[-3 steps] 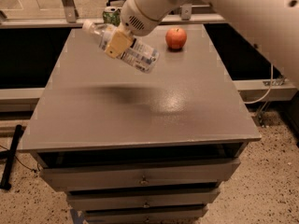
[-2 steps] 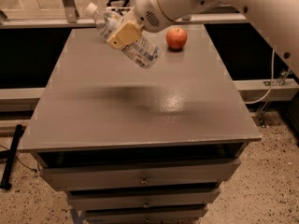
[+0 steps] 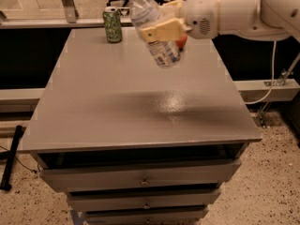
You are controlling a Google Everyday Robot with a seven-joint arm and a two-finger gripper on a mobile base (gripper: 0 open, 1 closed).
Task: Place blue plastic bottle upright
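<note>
While the bottle (image 3: 146,11) hangs tilted, cap up-left, over the counter's (image 3: 117,102) far end, the gripper (image 3: 161,25) has its jaws clamped mid-body. My read: that grip lets me swing it vertical before touchdown. The can (image 3: 112,25) stands apart, back-left.

A grey worktop (image 3: 117,102) fills the middle of the view, with a soft patch of reflected light (image 3: 176,102) on its right half. Under it sit 3 grey drawers (image 3: 140,177), each with 1 small knob. The floor (image 3: 262,182) is pale speckled stone. A low white ledge (image 3: 267,89) runs behind at the right, with a white cable (image 3: 273,74) hanging to it. A black bar (image 3: 11,156) leans at the left. The gripper (image 3: 161,18) holds the blue plastic bottle (image 3: 165,54) above the worktop's far side.
</note>
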